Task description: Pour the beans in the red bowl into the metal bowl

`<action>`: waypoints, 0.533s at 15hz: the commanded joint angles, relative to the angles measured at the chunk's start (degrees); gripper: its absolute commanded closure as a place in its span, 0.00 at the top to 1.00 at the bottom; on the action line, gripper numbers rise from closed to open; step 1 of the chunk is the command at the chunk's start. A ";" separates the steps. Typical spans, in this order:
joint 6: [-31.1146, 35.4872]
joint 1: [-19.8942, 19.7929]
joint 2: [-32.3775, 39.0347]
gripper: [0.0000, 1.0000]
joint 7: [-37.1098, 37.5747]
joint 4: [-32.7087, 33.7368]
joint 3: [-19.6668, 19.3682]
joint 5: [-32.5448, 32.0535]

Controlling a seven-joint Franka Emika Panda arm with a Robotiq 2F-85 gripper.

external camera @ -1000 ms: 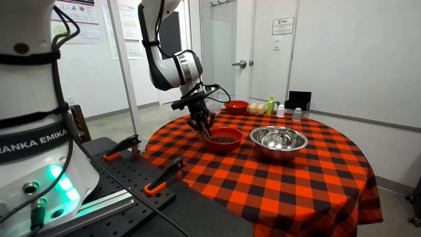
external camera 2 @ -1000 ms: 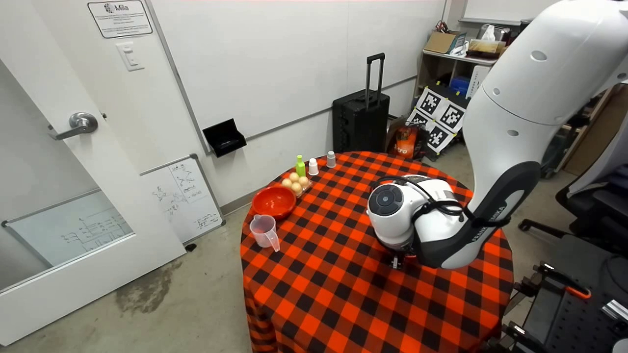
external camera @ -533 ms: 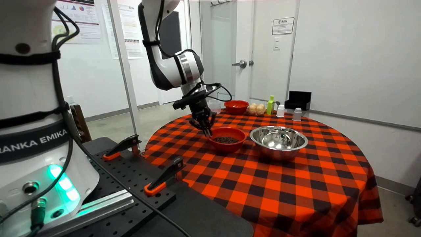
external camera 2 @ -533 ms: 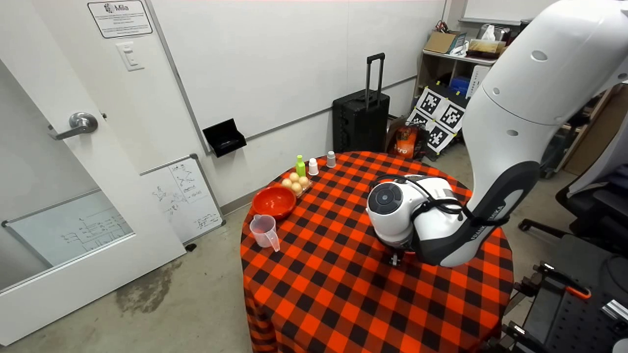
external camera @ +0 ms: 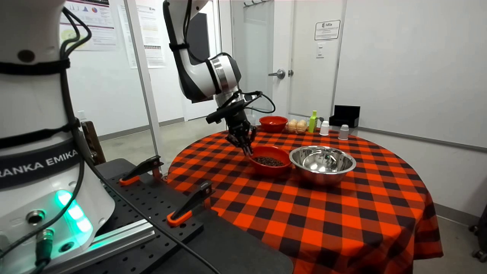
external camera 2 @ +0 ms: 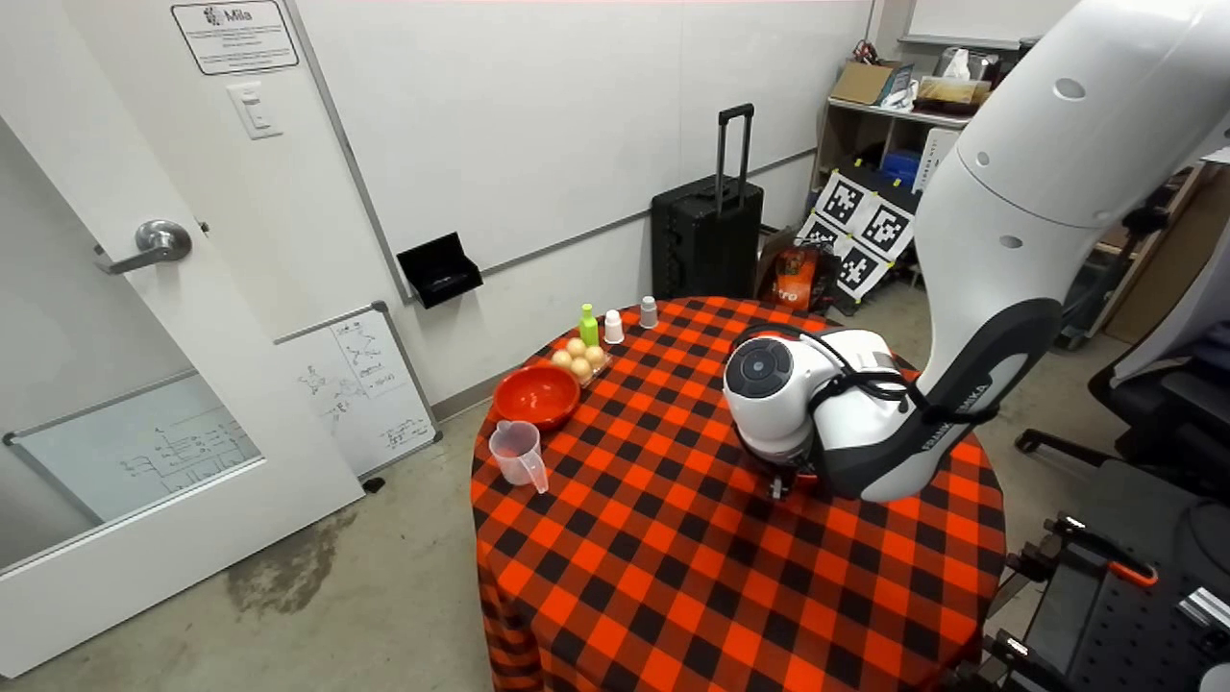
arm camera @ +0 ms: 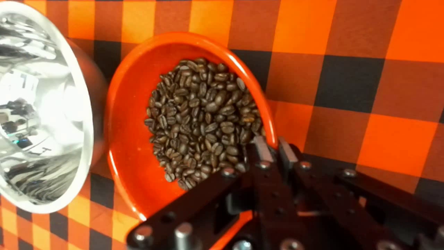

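The tabletop (external camera: 342, 224) is checked. In an exterior view, the end effector (external camera: 249, 152) pinches the red bowl (external camera: 271, 171) by its left edge, maybe so the beans (arm camera: 204, 121) inside can slide right, into the metal bowl (external camera: 323, 176) just beside it.

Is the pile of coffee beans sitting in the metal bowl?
No, the wrist view shows the coffee beans piled in the red bowl.

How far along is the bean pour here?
Done: the gripper has the red bowl by its rim. In hand: the red bowl, held beside the metal bowl, with the beans inside. Left: the pour; no beans show in the metal bowl.
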 commanded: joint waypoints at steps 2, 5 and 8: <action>-1.69 1.22 -3.54 0.02 0.56 -2.31 -0.15 -1.52; -2.10 1.37 -4.62 0.02 0.32 -2.94 0.90 -0.93; -2.19 1.66 -6.31 0.02 0.00 -3.56 2.30 -0.66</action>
